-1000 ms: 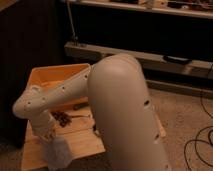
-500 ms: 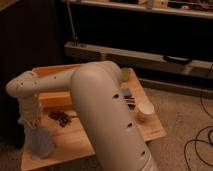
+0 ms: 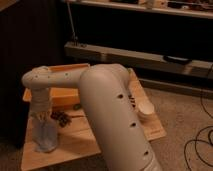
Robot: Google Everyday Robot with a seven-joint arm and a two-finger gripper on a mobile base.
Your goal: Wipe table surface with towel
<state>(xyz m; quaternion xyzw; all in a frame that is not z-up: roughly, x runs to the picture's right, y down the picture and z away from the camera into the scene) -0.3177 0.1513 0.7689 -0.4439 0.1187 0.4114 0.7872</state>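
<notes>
The claw [image 3: 44, 116] grips the towel [image 3: 46, 136], which hangs down onto the left front part of the table [image 3: 80, 142]; wiping looks underway, and the next stroke calls for dragging the towel across the table, keeping it pressed down

The gripper [image 3: 44, 116] hangs over the table's [image 3: 75, 142] left side, the towel [image 3: 46, 135] dangling below it.

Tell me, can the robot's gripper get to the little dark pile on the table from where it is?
Probably yes. The gripper hangs over the table's left side with the towel dangling from it, and the dark pile lies just beside it. Nothing stands between them.
</notes>
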